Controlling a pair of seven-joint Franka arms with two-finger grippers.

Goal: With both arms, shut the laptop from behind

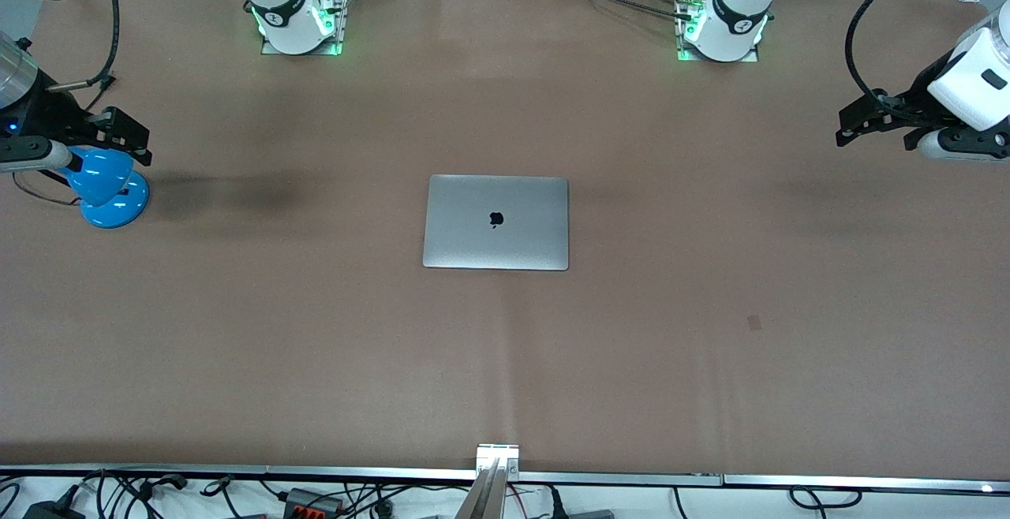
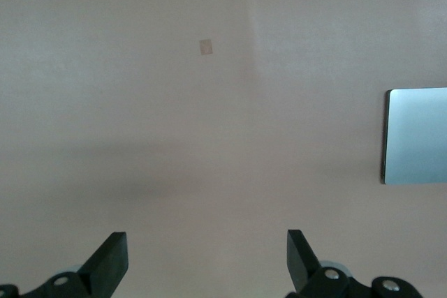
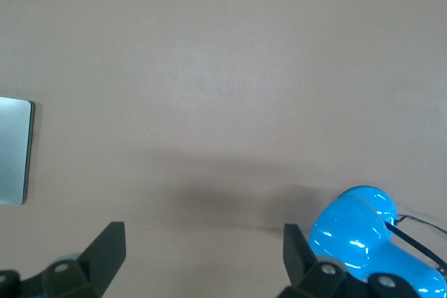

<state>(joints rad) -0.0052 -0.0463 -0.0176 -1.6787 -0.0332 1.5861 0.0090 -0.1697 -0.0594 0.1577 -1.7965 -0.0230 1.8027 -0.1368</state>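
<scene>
The silver-grey laptop (image 1: 495, 222) lies flat in the middle of the table with its lid down and the black apple logo facing up. Its edge also shows in the left wrist view (image 2: 417, 137) and in the right wrist view (image 3: 14, 151). My left gripper (image 1: 856, 126) hangs open and empty over the left arm's end of the table, well away from the laptop; it shows open in the left wrist view (image 2: 207, 256). My right gripper (image 1: 130, 139) hangs open and empty over the right arm's end, also open in the right wrist view (image 3: 204, 252).
A blue desk lamp (image 1: 106, 192) stands at the right arm's end, just beneath the right gripper, and shows in the right wrist view (image 3: 363, 242). A small tape mark (image 1: 754, 322) lies on the brown table cover. A metal bracket (image 1: 497, 456) sits at the table edge nearest the camera.
</scene>
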